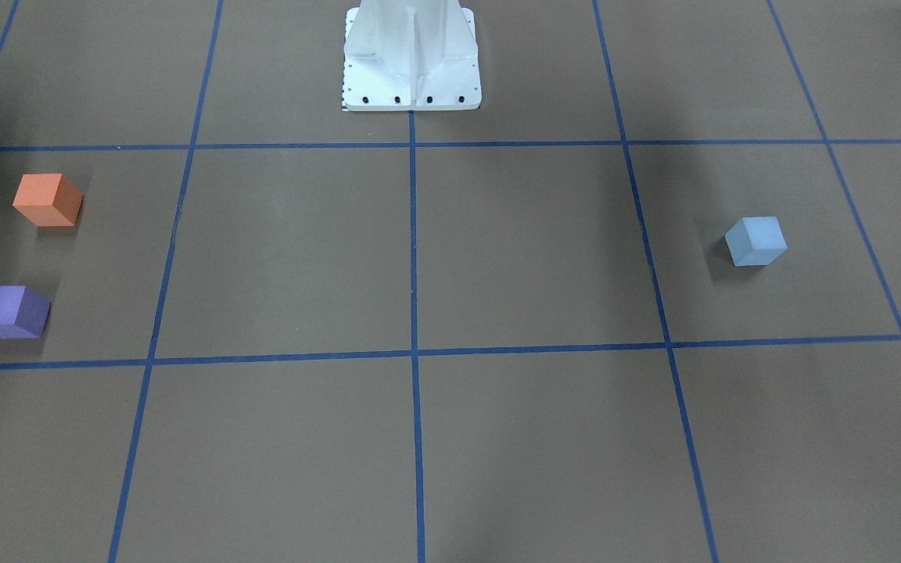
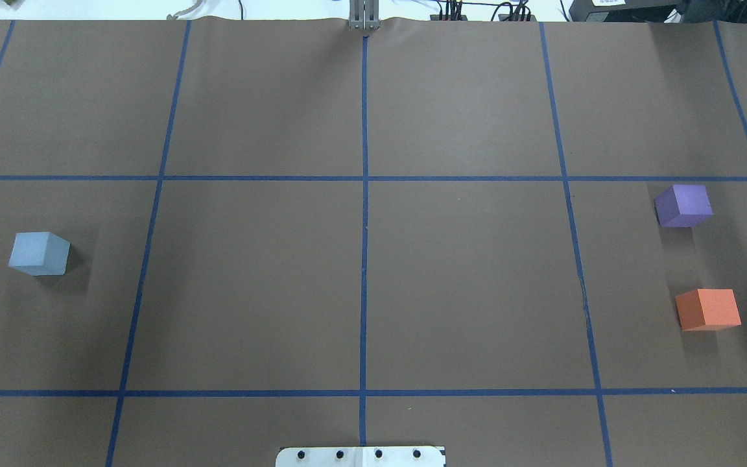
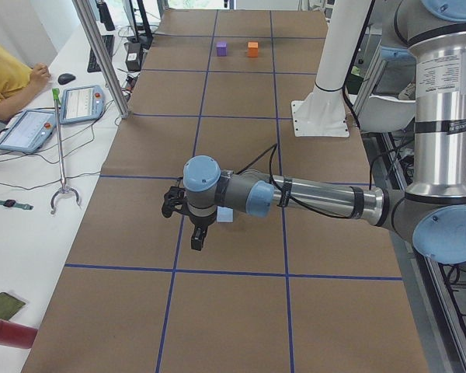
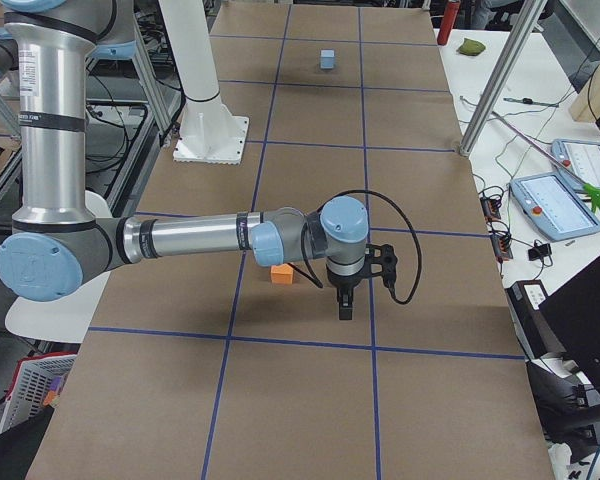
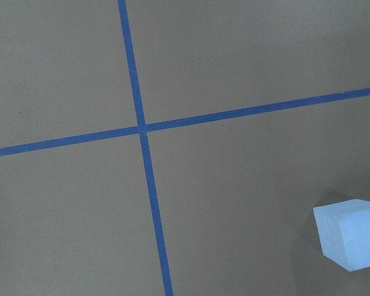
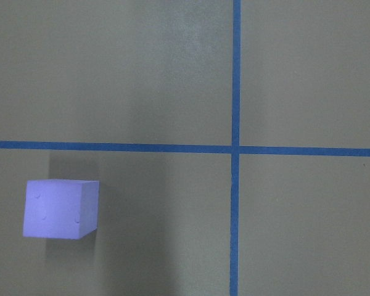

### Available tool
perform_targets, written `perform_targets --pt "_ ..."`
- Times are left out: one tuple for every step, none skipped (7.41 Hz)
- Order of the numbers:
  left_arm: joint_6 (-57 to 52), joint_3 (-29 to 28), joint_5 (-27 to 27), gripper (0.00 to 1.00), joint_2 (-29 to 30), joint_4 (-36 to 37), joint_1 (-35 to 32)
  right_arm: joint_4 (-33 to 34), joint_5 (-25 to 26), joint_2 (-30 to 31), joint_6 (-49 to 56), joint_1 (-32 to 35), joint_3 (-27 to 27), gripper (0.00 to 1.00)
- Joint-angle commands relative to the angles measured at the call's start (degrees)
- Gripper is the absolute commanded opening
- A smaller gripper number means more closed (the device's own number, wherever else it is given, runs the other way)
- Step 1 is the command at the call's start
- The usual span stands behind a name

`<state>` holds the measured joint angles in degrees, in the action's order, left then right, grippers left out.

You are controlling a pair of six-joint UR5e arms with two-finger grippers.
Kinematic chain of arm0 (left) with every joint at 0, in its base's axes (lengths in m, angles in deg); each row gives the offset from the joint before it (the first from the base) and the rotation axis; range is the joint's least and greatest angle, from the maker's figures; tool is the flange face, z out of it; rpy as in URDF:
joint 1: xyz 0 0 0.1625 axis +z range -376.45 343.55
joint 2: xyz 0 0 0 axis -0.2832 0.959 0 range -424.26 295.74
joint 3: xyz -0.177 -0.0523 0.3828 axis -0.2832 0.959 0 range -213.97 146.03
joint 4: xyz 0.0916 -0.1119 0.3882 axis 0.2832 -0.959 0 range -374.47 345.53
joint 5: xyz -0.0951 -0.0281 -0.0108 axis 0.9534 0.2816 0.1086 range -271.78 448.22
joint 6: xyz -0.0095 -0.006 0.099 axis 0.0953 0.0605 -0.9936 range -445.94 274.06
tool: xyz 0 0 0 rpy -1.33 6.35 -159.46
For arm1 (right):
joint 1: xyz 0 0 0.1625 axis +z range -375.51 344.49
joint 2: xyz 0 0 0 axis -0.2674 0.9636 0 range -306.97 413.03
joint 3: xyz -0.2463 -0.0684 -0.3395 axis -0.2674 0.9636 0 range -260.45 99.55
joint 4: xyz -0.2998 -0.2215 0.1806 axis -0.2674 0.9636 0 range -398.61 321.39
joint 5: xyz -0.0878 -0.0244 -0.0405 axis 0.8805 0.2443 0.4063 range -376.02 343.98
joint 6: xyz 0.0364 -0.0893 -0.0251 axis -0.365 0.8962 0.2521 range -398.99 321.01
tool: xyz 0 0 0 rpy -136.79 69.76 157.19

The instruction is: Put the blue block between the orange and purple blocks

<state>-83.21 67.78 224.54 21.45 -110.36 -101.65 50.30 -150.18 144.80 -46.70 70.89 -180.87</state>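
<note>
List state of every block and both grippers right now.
blue block: flat on the table, untouched, far from the other two.
orange block: on the table, free.
purple block: on the table, apart from orange.
left gripper: empty, jaws cannot tell.
right gripper: empty, jaws cannot tell.

Brown taped table [image 2: 360, 285] carries blue block [image 2: 39, 253], purple block [image 2: 683, 205], orange block [image 2: 708, 309]
</note>
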Motion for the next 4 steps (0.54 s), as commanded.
perform_targets --pt "0.7 0.81 0.26 1.0 1.55 2.53 0.03 3.18 -0.3 -0.2 4.26 0.34 -0.64 1.0" --pt "0.35 -0.14 0.18 1.0 0.78 1.85 0.12 3.11 -0.04 1.29 4.28 0.35 -1.69 1.0" --pt "0.44 -1.02 0.61 1.0 0.07 1.41 0.12 3.02 -0.13 1.3 4.2 0.26 -1.53 1.0" --pt "0.53 -1.12 0.62 1.0 0.24 0.53 0.21 2.94 -0.3 1.3 4.2 0.17 -1.61 1.0"
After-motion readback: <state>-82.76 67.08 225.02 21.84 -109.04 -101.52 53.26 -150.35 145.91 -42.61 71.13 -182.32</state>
